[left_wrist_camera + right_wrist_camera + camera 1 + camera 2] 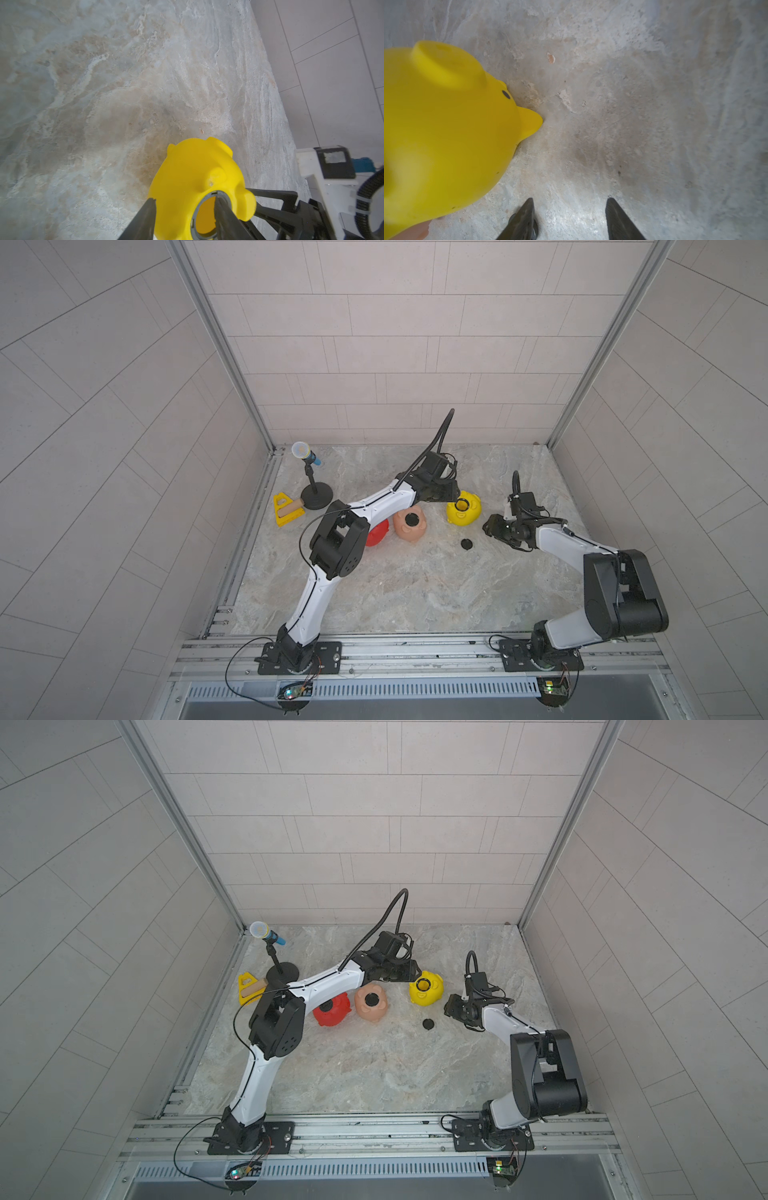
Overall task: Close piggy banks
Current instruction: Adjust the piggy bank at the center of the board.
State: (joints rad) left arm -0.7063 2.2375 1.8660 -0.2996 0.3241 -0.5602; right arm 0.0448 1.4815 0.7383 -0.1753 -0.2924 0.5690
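Straddling yellow piggy bank (193,166) rim: left pincer (184,197)

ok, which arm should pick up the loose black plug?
Right. The right gripper is open, empty and near the black plug; the left gripper is open over the yellow piggy bank at its hole rim.

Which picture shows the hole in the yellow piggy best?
The left wrist view: the yellow piggy has its hole big and close there. Both top views show it tiny. The right wrist view shows only the piggy's face.
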